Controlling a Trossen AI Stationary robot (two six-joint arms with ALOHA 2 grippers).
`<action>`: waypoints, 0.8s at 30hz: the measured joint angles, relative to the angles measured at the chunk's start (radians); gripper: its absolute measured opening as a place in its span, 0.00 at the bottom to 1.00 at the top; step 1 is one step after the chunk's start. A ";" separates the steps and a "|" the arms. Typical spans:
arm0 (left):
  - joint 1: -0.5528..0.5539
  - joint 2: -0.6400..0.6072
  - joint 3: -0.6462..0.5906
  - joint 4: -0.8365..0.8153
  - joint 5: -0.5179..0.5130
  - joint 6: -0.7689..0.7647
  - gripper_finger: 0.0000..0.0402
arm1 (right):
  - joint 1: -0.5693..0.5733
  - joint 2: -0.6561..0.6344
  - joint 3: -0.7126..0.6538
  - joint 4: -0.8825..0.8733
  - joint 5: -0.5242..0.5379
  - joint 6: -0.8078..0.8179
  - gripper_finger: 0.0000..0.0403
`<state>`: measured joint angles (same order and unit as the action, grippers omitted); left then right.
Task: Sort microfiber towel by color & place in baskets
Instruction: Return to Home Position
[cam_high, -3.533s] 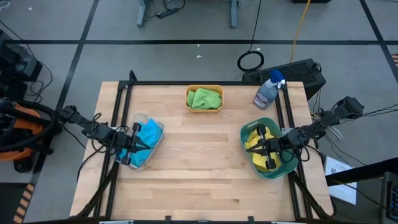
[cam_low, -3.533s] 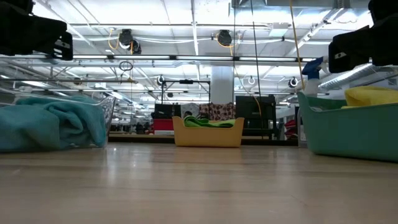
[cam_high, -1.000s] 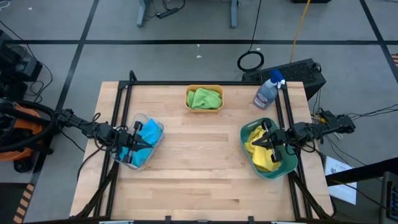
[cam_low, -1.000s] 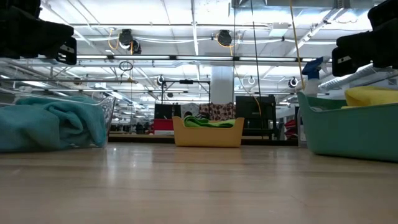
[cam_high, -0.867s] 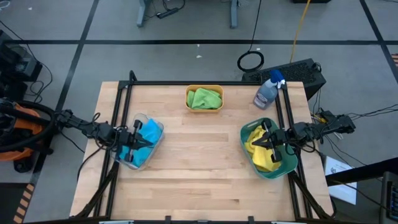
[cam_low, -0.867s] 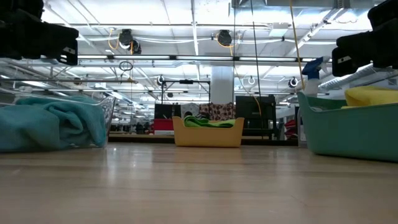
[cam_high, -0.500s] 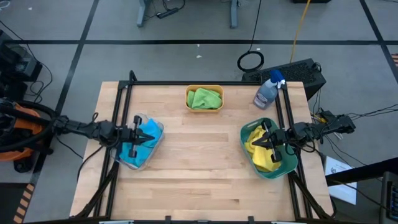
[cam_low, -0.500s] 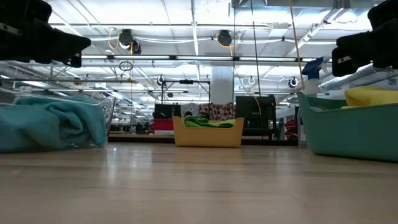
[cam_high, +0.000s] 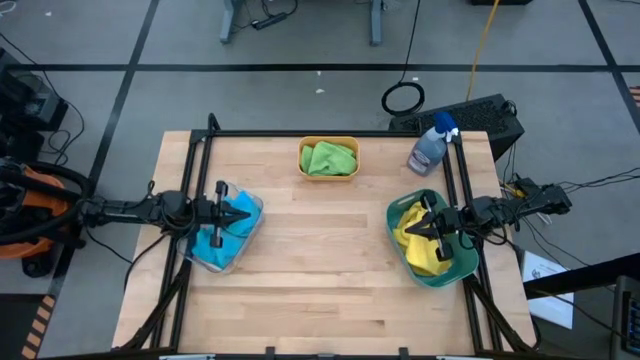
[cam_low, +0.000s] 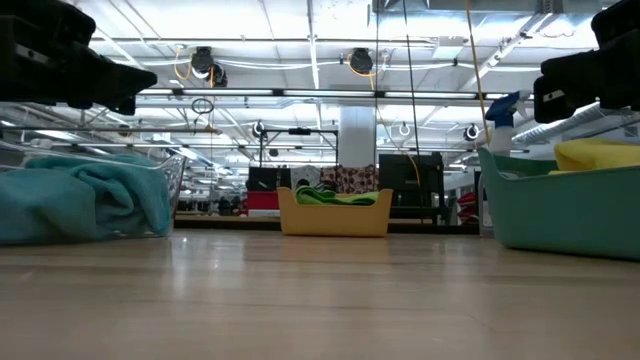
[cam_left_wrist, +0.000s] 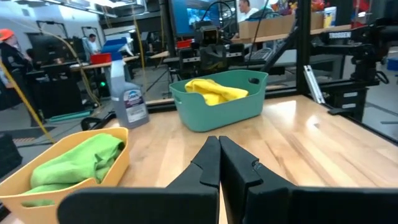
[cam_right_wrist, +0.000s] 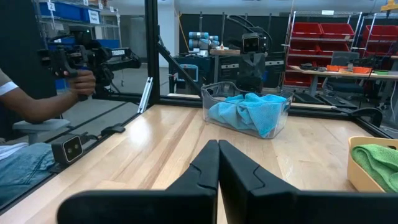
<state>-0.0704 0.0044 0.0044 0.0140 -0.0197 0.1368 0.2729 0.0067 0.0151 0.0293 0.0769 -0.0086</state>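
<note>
Sky blue towels lie in the clear basket at the table's left. Green towels fill the orange-yellow basket at the far middle. Yellow towels sit in the teal basket at the right. My left gripper hovers shut and level above the clear basket, holding nothing. My right gripper hovers shut and level above the teal basket, also holding nothing. In the wrist views both pairs of fingers are closed together.
A spray bottle with a blue head stands at the far right corner. Bare wood lies across the table's middle and near side. A black frame rims the table. Beyond the table's near edge a person's hand holds a dark device.
My left gripper has swung toward the table's far edge above the clear basket, turning from a slant toward the near right until it points straight at the table's right side. The towels and baskets stay where they were.
</note>
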 joint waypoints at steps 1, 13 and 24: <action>0.000 0.000 0.000 0.000 0.006 0.000 0.00 | 0.000 0.000 0.000 0.000 0.000 0.000 0.00; -0.001 0.000 0.000 -0.001 -0.004 0.000 0.07 | 0.000 0.000 0.000 0.000 0.000 0.000 0.00; -0.001 0.000 0.000 0.003 -0.011 0.000 0.08 | 0.000 0.000 0.000 0.000 0.000 -0.003 0.00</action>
<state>-0.0711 0.0044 0.0044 0.0173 -0.0311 0.1371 0.2726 0.0067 0.0151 0.0292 0.0769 -0.0113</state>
